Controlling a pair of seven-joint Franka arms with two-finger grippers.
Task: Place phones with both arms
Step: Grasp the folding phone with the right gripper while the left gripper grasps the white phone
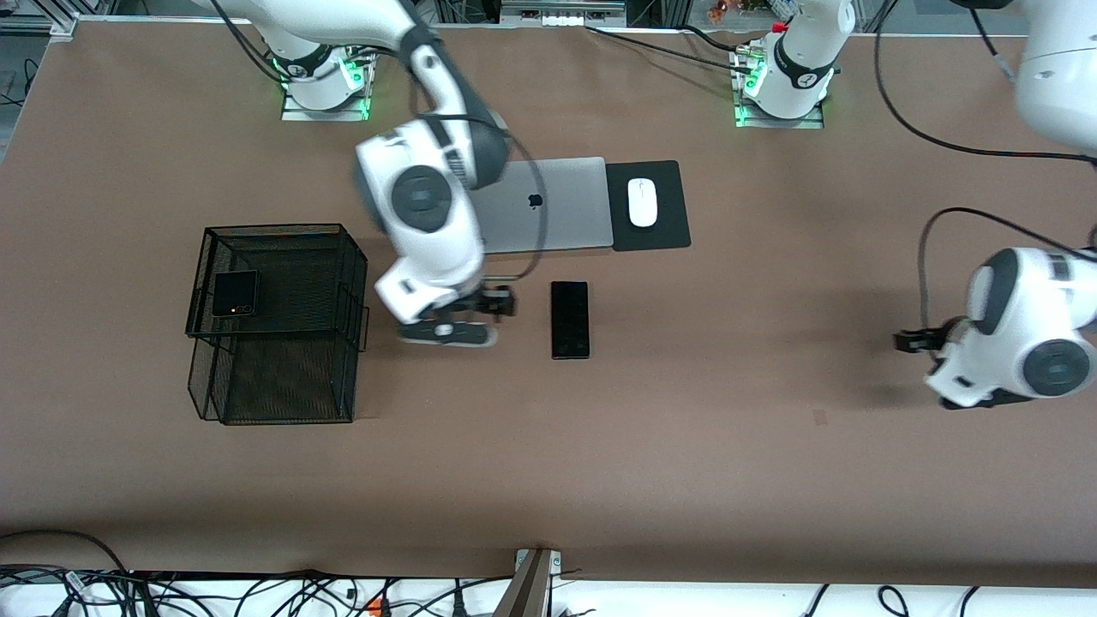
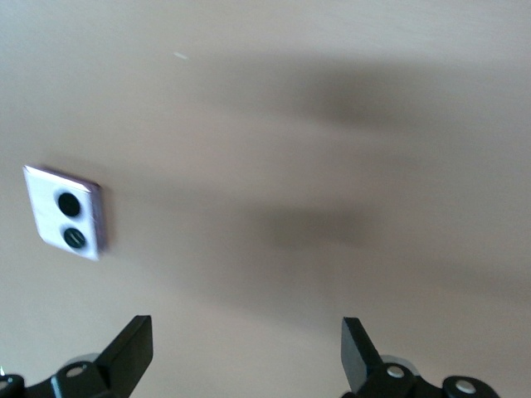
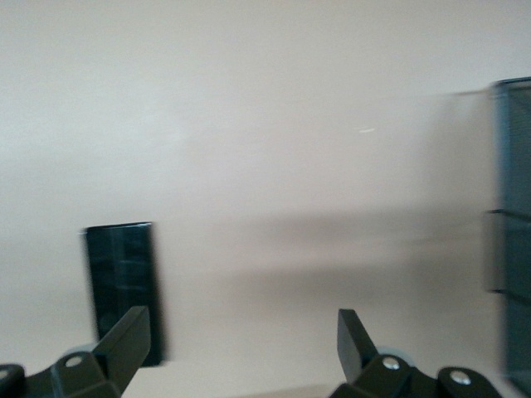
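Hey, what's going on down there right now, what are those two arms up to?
Right gripper open, empty, between mesh rack and slim black phone. Left gripper open near lavender phone. Square black phone on rack. Nothing blocking.

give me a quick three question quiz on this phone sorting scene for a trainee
1. True or false: the small black phone already lies on the upper tier of the black mesh rack.
2. Which thing lies on the table between the laptop and the front camera? A) the white mouse B) the long black phone C) the lavender-white phone
3. Fill in: the right gripper hangs between the rack and the long black phone with its jaws ____; the left gripper, at the left arm's end of the table, likewise.

Key: 1 true; 2 B; 3 open
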